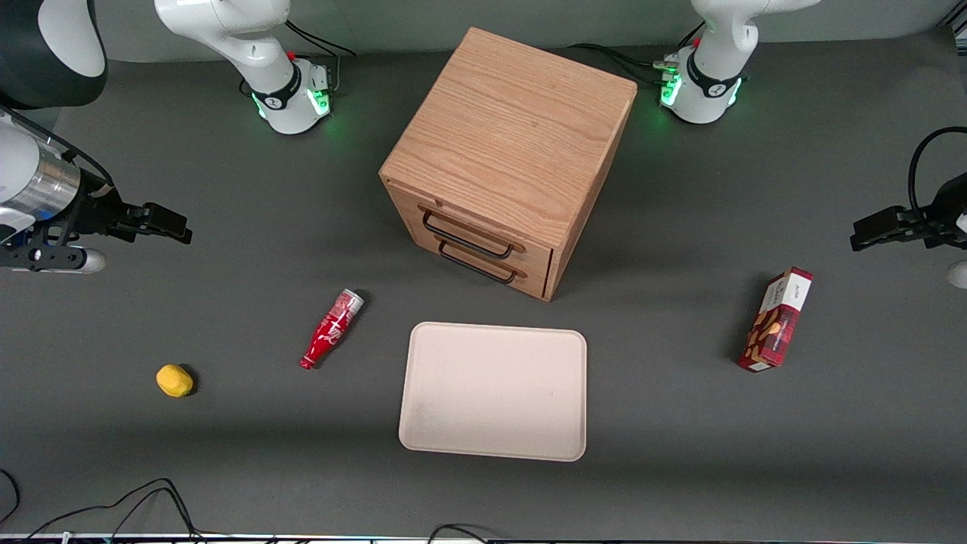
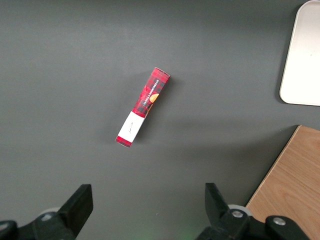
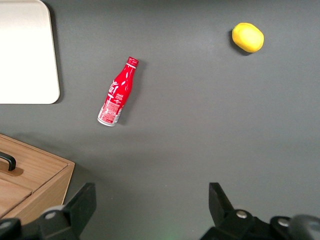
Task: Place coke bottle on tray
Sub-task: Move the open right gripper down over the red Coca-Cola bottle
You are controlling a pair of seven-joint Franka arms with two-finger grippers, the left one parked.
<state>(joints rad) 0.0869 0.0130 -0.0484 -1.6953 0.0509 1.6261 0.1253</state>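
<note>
The coke bottle [image 1: 331,329] is a slim red bottle lying on its side on the dark table, beside the tray on the working arm's side, neck pointing toward the front camera. It also shows in the right wrist view [image 3: 117,93]. The tray [image 1: 495,390] is a large flat cream rectangle lying in front of the drawer cabinet; its corner shows in the right wrist view [image 3: 25,55]. My right gripper [image 1: 170,224] hovers high above the table toward the working arm's end, farther from the front camera than the bottle. It is open and empty [image 3: 151,202].
A wooden cabinet [image 1: 506,151] with two drawers stands at the table's middle, farther from the front camera than the tray. A yellow lemon-like object [image 1: 174,380] lies beside the bottle toward the working arm's end. A red snack box [image 1: 776,319] lies toward the parked arm's end.
</note>
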